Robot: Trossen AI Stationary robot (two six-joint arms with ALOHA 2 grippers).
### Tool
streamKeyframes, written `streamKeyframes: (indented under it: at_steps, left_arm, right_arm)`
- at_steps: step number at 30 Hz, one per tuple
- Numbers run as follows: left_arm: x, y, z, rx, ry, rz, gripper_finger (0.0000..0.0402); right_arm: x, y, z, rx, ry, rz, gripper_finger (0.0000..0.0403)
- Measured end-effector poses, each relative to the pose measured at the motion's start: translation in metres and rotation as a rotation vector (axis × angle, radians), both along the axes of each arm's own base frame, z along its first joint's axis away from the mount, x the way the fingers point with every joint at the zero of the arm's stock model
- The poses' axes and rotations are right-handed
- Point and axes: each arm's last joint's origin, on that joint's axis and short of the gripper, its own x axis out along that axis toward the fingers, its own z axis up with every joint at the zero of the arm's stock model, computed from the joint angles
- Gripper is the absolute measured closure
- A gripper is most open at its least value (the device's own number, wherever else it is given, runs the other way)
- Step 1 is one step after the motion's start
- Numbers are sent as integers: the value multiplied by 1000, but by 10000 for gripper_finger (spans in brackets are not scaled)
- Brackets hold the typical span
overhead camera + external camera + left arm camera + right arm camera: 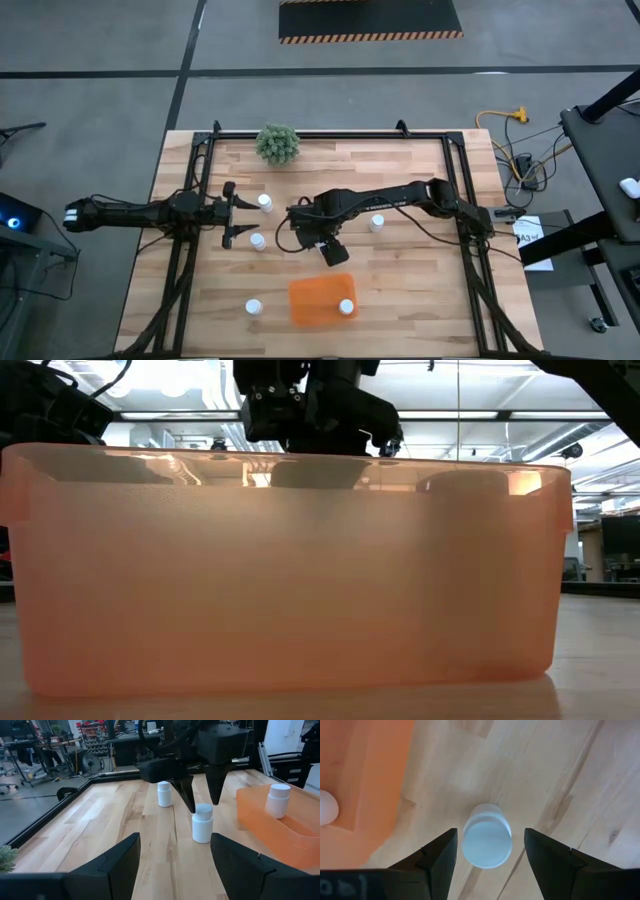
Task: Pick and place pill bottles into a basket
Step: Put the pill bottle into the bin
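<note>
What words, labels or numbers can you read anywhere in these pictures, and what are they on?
No text reads clearly.
White markings on the right gripper's housing, in its wrist view: upside down and cut off, not readable.
White paper sheet on the floor beside the table: print too small.
Pill bottles and basket: no labels visible.

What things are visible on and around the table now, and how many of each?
pill bottles: six, white. One stands in the basket. One is on the table left of the basket. Two are near the left gripper. One is right of centre. One stands between the right gripper's fingers.
basket: one, orange, near edge of the table.
plant: one, green, far edge.
table: one, light wood, black frame.
left gripper: one, dark, open, left of centre, holding nothing.
right gripper: one, dark, open, over a bottle beside the basket.
</note>
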Motion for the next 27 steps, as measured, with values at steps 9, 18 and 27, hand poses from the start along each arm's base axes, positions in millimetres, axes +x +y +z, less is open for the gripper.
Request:
streamKeyframes:
  at_steps: [9,18,27]
  left_arm:
    - [0,0,0,0,0,0,177]
    - [0,0,0,0,0,-1,177]
    - [0,0,0,0,0,-1,177]
  right_arm:
    - [-2,0,-18,0,17,-4,184]
    - [-5,0,-32,-1,36,-1,183]
    - [-2,0,-27,0,14,-3,183]
